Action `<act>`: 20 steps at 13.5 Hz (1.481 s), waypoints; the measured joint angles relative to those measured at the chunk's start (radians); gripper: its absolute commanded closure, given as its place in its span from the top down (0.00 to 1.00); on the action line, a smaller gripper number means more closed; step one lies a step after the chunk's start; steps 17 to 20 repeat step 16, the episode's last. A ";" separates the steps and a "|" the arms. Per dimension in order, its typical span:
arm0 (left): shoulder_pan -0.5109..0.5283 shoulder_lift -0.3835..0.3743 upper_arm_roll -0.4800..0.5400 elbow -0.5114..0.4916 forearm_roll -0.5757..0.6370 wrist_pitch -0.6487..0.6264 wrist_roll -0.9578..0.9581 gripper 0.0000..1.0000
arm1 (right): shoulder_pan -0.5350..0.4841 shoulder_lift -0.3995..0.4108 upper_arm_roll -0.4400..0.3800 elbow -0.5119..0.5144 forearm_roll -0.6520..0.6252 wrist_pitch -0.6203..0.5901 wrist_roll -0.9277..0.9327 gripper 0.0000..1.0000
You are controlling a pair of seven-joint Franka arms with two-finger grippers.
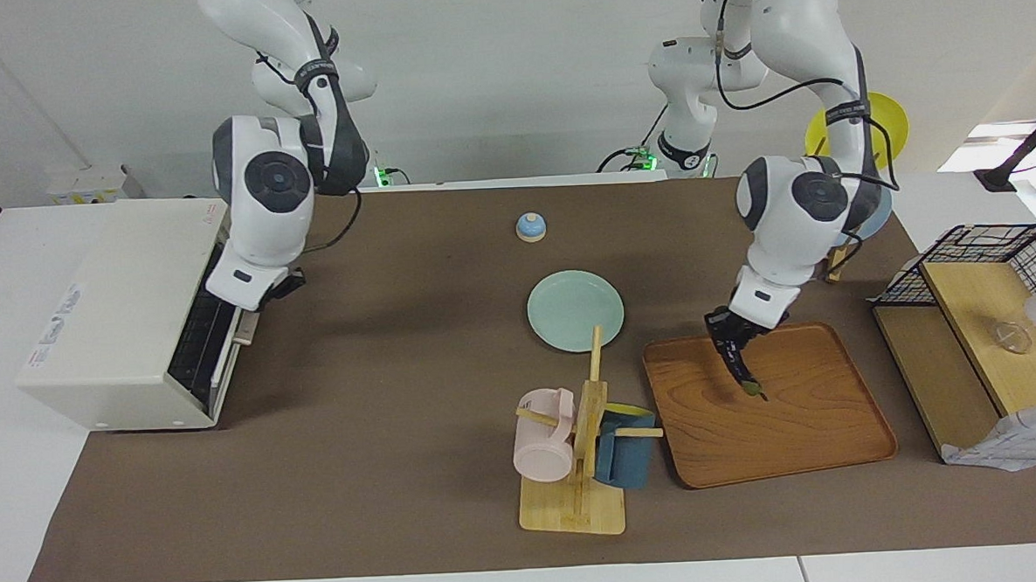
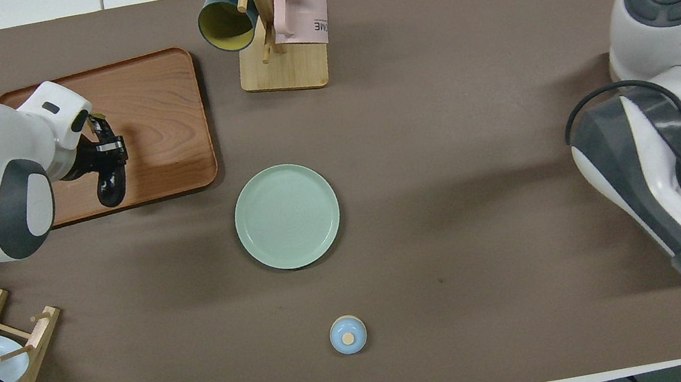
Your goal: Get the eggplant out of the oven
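Observation:
The eggplant [image 1: 743, 370], small and dark with a green tip, hangs tip-down from my left gripper [image 1: 728, 339], which is shut on it over the wooden tray [image 1: 804, 436]. Its tip is at or just above the tray's surface; I cannot tell which. In the overhead view the eggplant [image 2: 110, 187] sticks out of the left gripper [image 2: 108, 153] over the tray [image 2: 158, 111]. The cream-white oven [image 1: 117, 317] stands at the right arm's end of the table, its dark front and rack facing the table's middle. My right gripper [image 1: 266, 293] waits by the oven's front.
A pale green plate [image 1: 575, 310] lies mid-table, with a small blue bell [image 1: 530, 227] nearer to the robots. A mug tree [image 1: 577, 446] with a pink and a blue mug stands beside the tray. A wooden shelf with a wire basket [image 1: 983, 323] is at the left arm's end.

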 measured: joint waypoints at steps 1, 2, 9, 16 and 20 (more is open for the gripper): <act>-0.001 0.030 -0.004 0.025 0.021 0.000 -0.001 1.00 | -0.009 -0.008 -0.002 0.000 0.003 -0.012 -0.011 0.21; -0.003 0.048 -0.009 0.043 0.030 0.002 -0.004 1.00 | -0.010 -0.015 -0.003 0.003 0.024 -0.023 -0.011 0.57; 0.095 -0.255 -0.002 0.115 0.019 -0.508 0.061 1.00 | -0.045 -0.124 -0.067 0.354 0.387 -0.327 -0.009 1.00; 0.187 -0.448 0.011 0.251 -0.020 -0.850 0.311 1.00 | -0.045 -0.099 -0.068 0.410 0.399 -0.365 0.056 1.00; 0.187 -0.448 0.011 0.251 -0.020 -0.850 0.311 1.00 | -0.045 -0.099 -0.068 0.410 0.399 -0.365 0.056 1.00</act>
